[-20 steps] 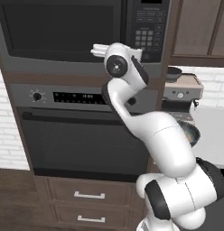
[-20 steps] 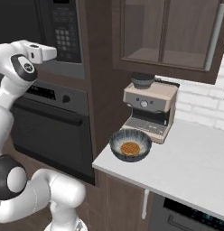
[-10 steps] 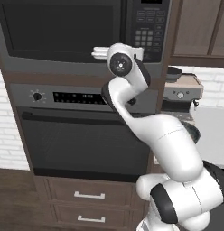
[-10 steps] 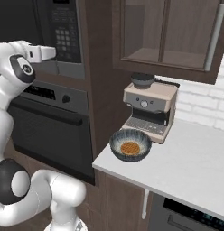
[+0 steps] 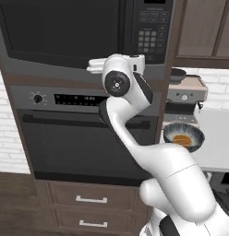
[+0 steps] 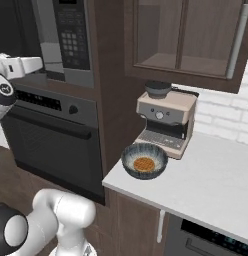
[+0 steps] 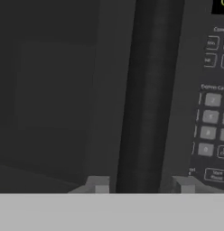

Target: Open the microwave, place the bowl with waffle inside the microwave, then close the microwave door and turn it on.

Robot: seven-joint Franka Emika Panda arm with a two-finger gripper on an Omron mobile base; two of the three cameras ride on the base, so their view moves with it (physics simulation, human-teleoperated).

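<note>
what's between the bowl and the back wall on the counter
A coffee machine stands right behind the bowl on the counter, seen in the right base view.

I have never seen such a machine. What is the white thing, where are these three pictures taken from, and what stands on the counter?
The white thing is a robot arm. Two cameras sit behind it, left and right. The third sits on its hand and looks along the gripper, whose fingertips straddle the dark vertical bar at the edge of the microwave door, beside the keypad. The frames do not show whether it grips. On the counter stand a coffee machine and the bowl with the waffle inside.
</note>
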